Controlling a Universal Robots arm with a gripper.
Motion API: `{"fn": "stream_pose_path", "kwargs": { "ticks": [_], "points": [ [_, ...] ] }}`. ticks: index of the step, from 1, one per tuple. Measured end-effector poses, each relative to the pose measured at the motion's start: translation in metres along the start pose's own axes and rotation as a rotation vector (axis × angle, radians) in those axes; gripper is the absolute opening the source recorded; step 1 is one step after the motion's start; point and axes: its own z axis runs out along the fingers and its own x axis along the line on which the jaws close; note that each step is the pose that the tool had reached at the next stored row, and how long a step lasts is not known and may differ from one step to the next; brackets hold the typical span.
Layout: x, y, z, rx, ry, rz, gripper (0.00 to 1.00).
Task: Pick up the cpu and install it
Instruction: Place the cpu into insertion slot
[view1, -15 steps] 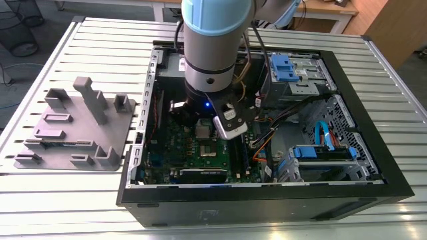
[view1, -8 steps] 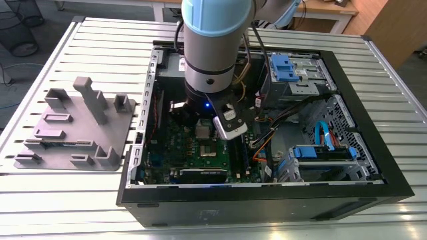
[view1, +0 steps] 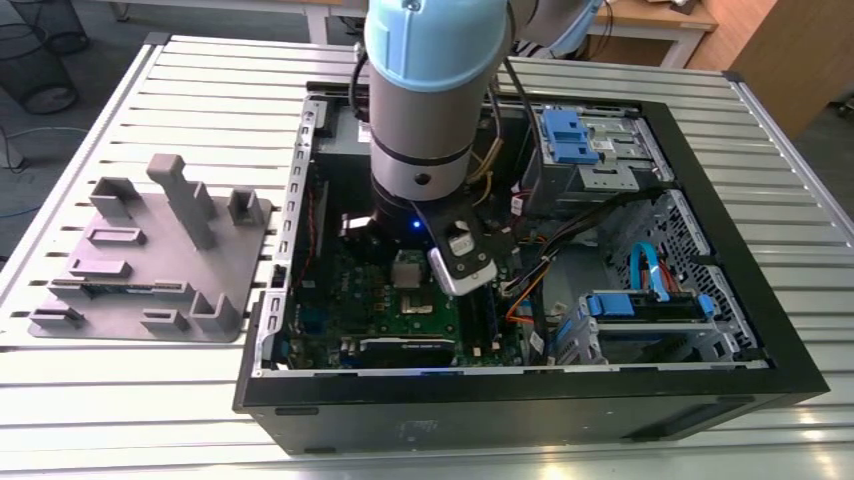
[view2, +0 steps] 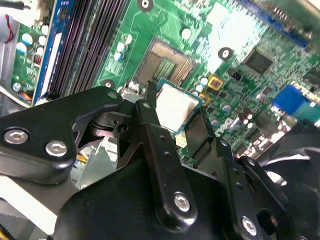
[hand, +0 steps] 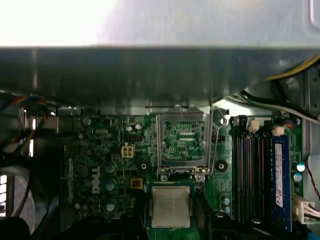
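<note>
Silvery-grey metal tops the cpu (view2: 176, 106), a small flat square with a green rim. It is pinched at two opposite edges between the black fingers (view2: 154, 132) of the gripper (view2: 175, 114).

**Second wrist view.** The chip sits tilted over the green motherboard (view2: 272, 80), at the near edge of the open socket (view2: 167, 61). The socket's brownish contact field lies bare. Whether the chip touches the socket cannot be told. Dark memory slots (view2: 95, 45) run beside the socket.

**First wrist view.** This view looks squarely down on the chip's metal top, with a dark finger on either side. It adds the hinged metal frame (hand: 183, 117), swung open just beyond the chip, with the board visible through its window. It also adds one blue memory module (hand: 280, 175) at the far side of the dark slots.

**Exterior view.** This view supplies the setting. The light-blue and grey arm (view1: 434, 90) reaches straight down into an open black computer case (view1: 534, 405) lying on a slatted metal table (view1: 134, 400). The arm's lower end is over the motherboard. A grey plastic tray (view1: 147, 255) with upright posts rests on the table at the exterior view's left, just beside the case. Blue drive brackets (view1: 647, 305) and loose cables occupy the case toward the exterior view's right.
</note>
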Motion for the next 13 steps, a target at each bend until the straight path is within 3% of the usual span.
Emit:
{"fn": "stream_pose_path", "kwargs": {
  "ticks": [8,13],
  "points": [
    [-0.0081,-0.0082,0.0056,0.0000,0.0000,0.000,0.47],
    [-0.0088,-0.0121,0.0093,-0.0002,-0.0003,0.004,0.47]
  ]
}}
